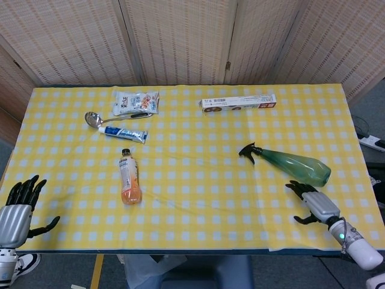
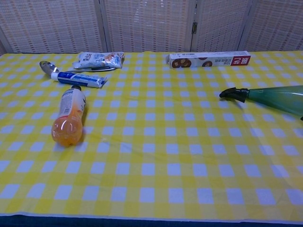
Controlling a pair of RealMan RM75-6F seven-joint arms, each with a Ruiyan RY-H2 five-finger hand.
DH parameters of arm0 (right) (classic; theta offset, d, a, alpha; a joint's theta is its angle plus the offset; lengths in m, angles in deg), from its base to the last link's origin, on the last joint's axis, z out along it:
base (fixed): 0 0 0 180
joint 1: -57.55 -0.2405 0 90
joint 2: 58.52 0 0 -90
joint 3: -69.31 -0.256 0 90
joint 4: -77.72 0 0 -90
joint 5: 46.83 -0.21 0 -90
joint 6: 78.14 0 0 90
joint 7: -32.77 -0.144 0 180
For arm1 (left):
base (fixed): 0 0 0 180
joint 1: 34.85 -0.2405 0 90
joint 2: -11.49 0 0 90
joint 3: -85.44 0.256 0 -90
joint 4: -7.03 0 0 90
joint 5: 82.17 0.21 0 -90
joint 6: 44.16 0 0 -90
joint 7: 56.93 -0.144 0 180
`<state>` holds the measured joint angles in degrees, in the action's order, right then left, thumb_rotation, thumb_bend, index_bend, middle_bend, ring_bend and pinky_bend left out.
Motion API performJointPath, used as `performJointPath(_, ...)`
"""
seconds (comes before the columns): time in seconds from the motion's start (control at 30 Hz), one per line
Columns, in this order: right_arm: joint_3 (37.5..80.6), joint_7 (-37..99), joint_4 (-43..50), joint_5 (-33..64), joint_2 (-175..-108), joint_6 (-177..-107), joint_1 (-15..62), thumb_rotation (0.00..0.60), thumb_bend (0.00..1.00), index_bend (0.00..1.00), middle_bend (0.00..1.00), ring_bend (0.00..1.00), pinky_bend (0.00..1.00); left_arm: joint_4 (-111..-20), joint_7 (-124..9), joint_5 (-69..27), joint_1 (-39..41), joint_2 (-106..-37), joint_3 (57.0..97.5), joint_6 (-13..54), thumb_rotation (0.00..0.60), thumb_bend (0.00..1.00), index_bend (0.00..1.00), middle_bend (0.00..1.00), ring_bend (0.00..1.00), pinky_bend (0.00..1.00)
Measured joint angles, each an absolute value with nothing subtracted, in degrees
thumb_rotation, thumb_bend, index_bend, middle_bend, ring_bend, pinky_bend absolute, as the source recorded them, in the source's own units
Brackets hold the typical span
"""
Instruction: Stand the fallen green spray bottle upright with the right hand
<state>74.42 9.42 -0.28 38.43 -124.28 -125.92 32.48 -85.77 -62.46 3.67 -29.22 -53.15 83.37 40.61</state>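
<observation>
right hand (image 1: 314, 205): at near right table edge, fingers (image 1: 296, 188) spread apart, holding nothing, touching the green spray bottle's near side; seen only from the head view.
left hand (image 1: 17, 211): off the near left corner, fingers (image 1: 23, 189) splayed and pointing up, thumb out to the side, empty.
green spray bottle (image 1: 290, 164): lying on its side on the right half of the table, black trigger head (image 1: 248, 152) pointing left, broad base toward the right edge; lies just beyond the right hand's fingertips, on their far side, touching them. in the chest view (image 2: 278, 96) runs off the right border, nozzle raised slightly off the cloth.
tablecloth (image 1: 198, 198): yellow and white check, covering the whole table.
orange drink bottle (image 1: 129, 178): on its side left of centre, black cap toward the far side, white label with print too small to read.
toothpaste tube (image 1: 123, 132): blue and white, beyond the drink bottle; lettering unreadable.
spoon (image 1: 96, 118): metal, bowl to the left, just beyond the tube.
snack packet (image 1: 137, 102): white with a printed picture, far left area, touching the spoon handle; text unreadable.
long box (image 2: 209, 59): white with red end panel, far side right of centre, round food pictures on its left end, writing too small to make out.
</observation>
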Motion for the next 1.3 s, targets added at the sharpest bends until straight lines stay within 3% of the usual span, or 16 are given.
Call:
performJointPath(0.23,70.3,14.3,2.0,31.7,-123.0,-122.7,29.8,0.6,0.34,0.0,0.0,0.0,0.0,-85.5,-62.3,3.4,-29.1,-53.2,83.3,40.2,0.423,0.27,0.0,0.0,0.0,0.0)
performJointPath(0.4,70.2,15.7,-1.9,31.6,-119.9,-123.5,30.2,0.6,0.34,0.0,0.0,0.0,0.0,-85.4,-61.8,2.9,-29.0,-53.2,83.1,40.0,0.425,0.27,0.0,0.0,0.0,0.0)
performJointPath(0.63,70.7,10.1,-10.0,37.7,-113.0,-129.4,31.9,0.6,0.34,0.0,0.0,0.01,0.0,-85.5,-60.9,3.8,-28.8,-53.2,83.2,40.0,0.427,0.27,0.0,0.0,0.01,0.0)
performJointPath(0.77,69.4,13.8,-13.5,35.9,-110.4,-131.2,31.9,0.6,0.34,0.0,0.0,0.01,0.0,-85.5,-59.6,4.2,-28.6,-53.1,83.1,40.0,0.423,0.28,0.0,0.0,0.01,0.0)
performJointPath(1.07,65.4,35.6,-17.5,17.7,-107.9,-128.1,26.9,0.6,0.34,0.09,0.0,0.03,0.0,-85.4,-56.7,7.4,-28.4,-52.9,83.8,41.3,0.427,0.29,0.0,0.0,0.02,0.0)
performJointPath(1.3,64.7,59.0,-15.8,-1.9,-112.8,-126.8,18.9,0.6,0.34,0.09,0.0,0.05,0.0,-85.4,-53.6,8.9,-28.9,-51.9,84.4,42.7,0.427,0.29,0.0,0.0,0.02,0.0)
